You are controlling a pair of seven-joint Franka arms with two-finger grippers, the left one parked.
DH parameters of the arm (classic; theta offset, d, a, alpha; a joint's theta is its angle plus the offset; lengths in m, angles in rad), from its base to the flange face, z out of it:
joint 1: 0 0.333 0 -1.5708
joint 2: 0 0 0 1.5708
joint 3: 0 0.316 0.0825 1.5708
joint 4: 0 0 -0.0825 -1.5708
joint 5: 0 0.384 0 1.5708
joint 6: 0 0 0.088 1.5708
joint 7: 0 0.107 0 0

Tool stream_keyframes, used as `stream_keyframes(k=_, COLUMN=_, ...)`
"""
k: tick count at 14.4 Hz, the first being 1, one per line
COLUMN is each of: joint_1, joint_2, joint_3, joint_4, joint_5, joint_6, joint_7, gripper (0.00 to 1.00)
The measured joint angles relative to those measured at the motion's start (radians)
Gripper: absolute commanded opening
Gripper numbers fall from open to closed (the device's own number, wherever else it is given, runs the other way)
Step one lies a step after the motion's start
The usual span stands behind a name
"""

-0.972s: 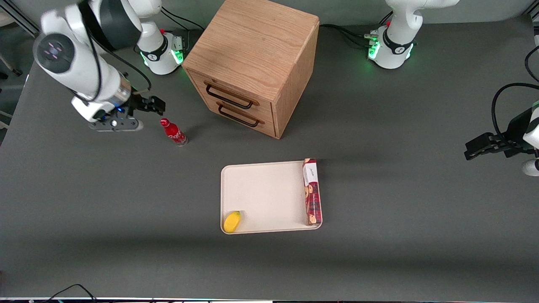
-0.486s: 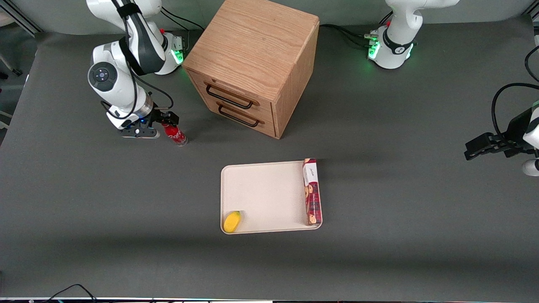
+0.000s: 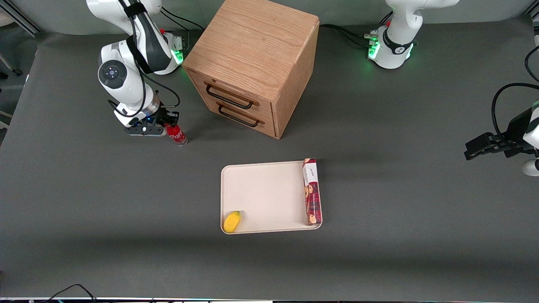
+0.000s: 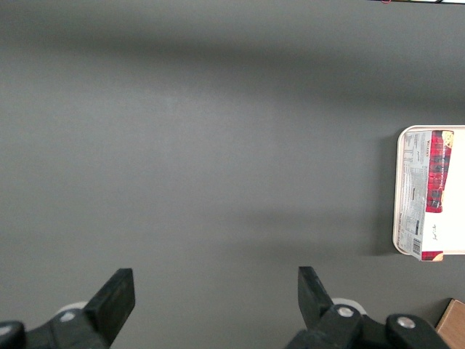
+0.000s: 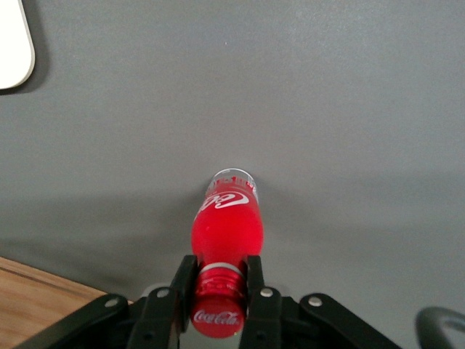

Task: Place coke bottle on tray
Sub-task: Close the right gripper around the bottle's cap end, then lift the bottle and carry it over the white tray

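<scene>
The coke bottle (image 3: 176, 135) stands upright on the grey table, near the working arm's end, beside the wooden cabinet. In the right wrist view the coke bottle (image 5: 227, 225) shows its red cap, red body with white script and clear base. My gripper (image 3: 169, 125) is at the bottle's top; in the right wrist view the gripper (image 5: 219, 280) has one finger pressed on each side of the neck under the cap. The cream-white tray (image 3: 265, 193) lies nearer to the front camera, toward the table's middle, and one corner of the tray (image 5: 13, 43) shows in the right wrist view.
A wooden drawer cabinet (image 3: 252, 63) with two handles stands close beside the bottle. On the tray a long red biscuit box (image 3: 312, 191) lies along one edge and a small yellow object (image 3: 232, 221) sits in a near corner. The left wrist view shows the tray's rim (image 4: 398, 189).
My gripper came down from higher and to the side onto the bottle's top and its fingers now press the neck. The bottle stands in the same spot.
</scene>
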Motion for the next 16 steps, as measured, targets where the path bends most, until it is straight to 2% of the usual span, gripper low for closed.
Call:
stream_keyframes(k=3, joint_1=-0.001, joint_2=-0.005, joint_3=0.0, joint_4=0.017, joint_5=-0.001, joint_6=-0.024, joint_7=-0.002, gripper=0.0)
stream_keyframes(k=6, joint_1=-0.004, joint_2=-0.029, joint_3=-0.017, joint_4=0.167, joint_5=-0.01, joint_6=-0.202, joint_7=-0.053, gripper=0.0)
stream_keyframes(k=9, joint_1=-0.009, joint_2=-0.036, joint_3=-0.089, joint_4=0.429, joint_5=-0.027, joint_6=-0.447, joint_7=-0.157, gripper=0.0)
stream_keyframes(k=11, joint_1=-0.013, joint_2=-0.003, joint_3=-0.1, joint_4=0.619, joint_5=-0.027, joint_6=-0.615, joint_7=-0.18, gripper=0.0)
stream_keyframes(k=14, joint_1=-0.012, joint_2=0.14, joint_3=-0.058, joint_4=0.939, joint_5=-0.027, joint_6=-0.832, joint_7=-0.14, gripper=0.0)
stream_keyframes(k=16, joint_1=-0.012, joint_2=0.277, joint_3=0.017, joint_4=1.132, joint_5=-0.027, joint_6=-0.918, joint_7=-0.025, gripper=0.0)
